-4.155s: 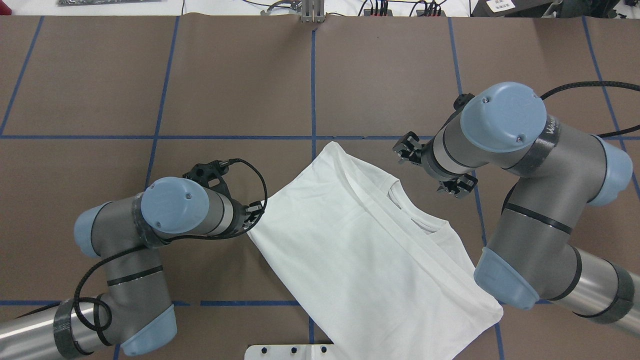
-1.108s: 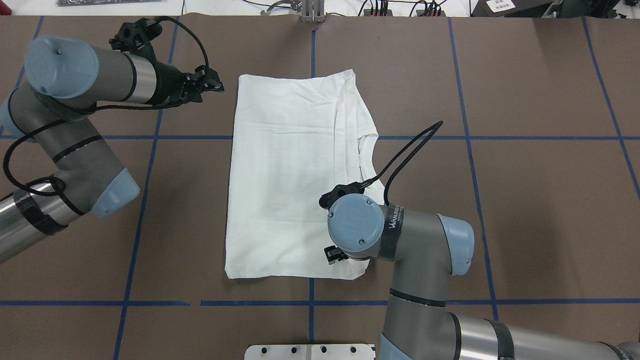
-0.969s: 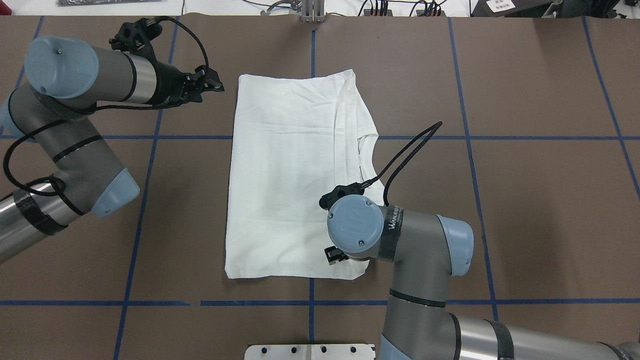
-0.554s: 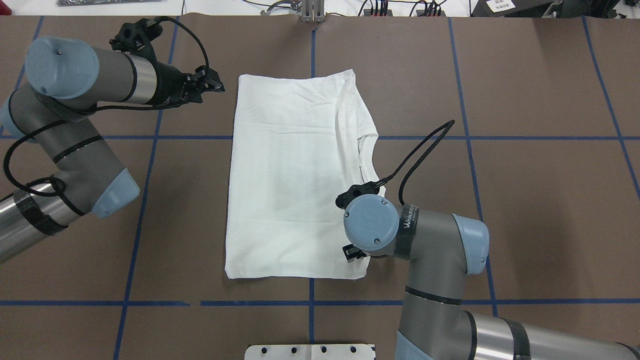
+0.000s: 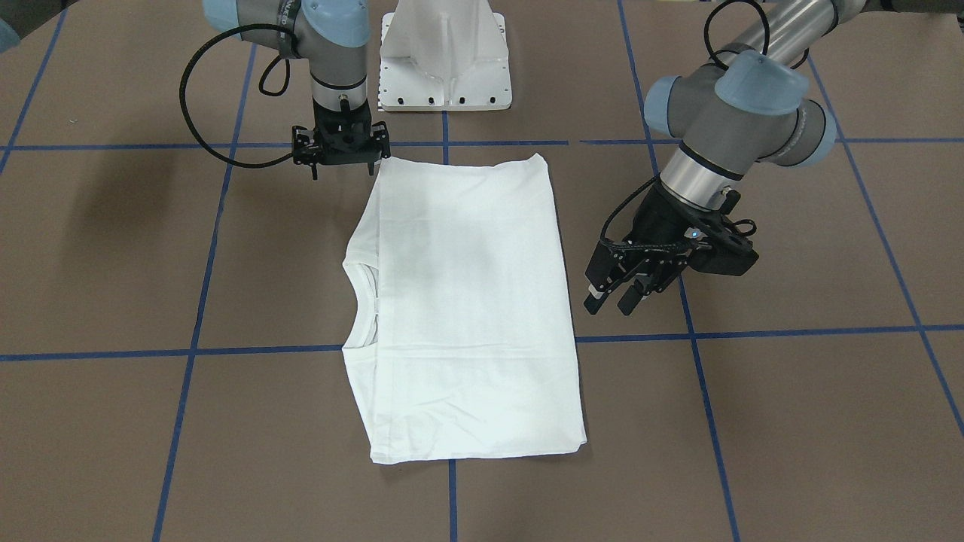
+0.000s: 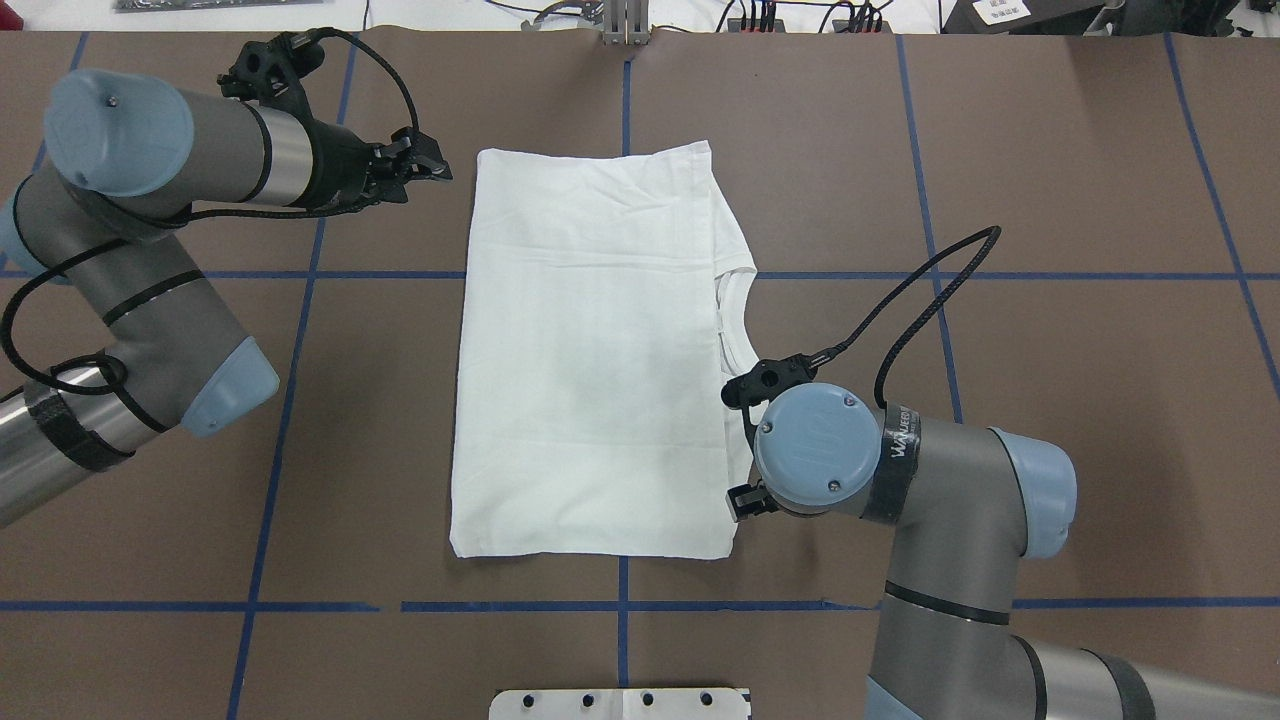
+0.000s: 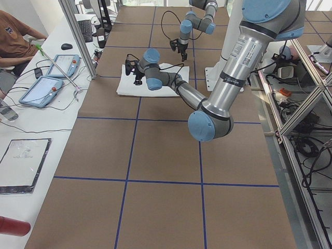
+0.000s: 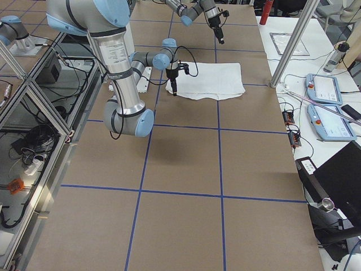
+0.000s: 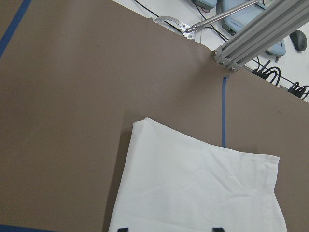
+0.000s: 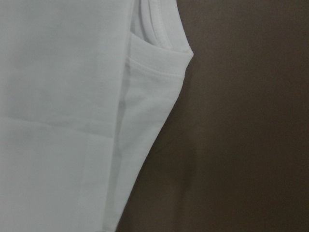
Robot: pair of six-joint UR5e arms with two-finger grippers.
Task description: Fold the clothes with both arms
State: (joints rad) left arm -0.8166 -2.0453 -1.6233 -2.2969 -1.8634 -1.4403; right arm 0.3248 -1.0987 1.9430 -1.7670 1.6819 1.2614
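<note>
Near side: right end effector [image 5: 343, 167] hangs off the near right corner of the shirt [image 5: 467, 316]. Jaws spread, nothing in them, not touching the cloth as far as the front view shows. In the overhead view the wrist covers most of it.

Middle: shirt lies flat mid-counter [image 5: 791, 421], already a narrow rectangle with sleeves tucked in. Collar [image 5: 360, 301] sits on the robot's right edge. A few shallow creases, edges fairly square.

Far side: left end effector [image 5: 610, 301] is just off the shirt's left edge, near the far corner. Also spread and empty, tilted down toward the cloth.

My read: both are staged for the next cross fold, no grasp yet.

Risks:
- Stack is several layers, so a shallow pinch takes only the top ply and the tucked sleeves spill out.
- The arms sit on opposite edges, so uneven lift or timing would skew the fold.
- Fingers coming down too low could catch the counter's paper cover.
- Right arm's cable loop [image 6: 900, 300] hangs beside the collar and could drag it.
</note>
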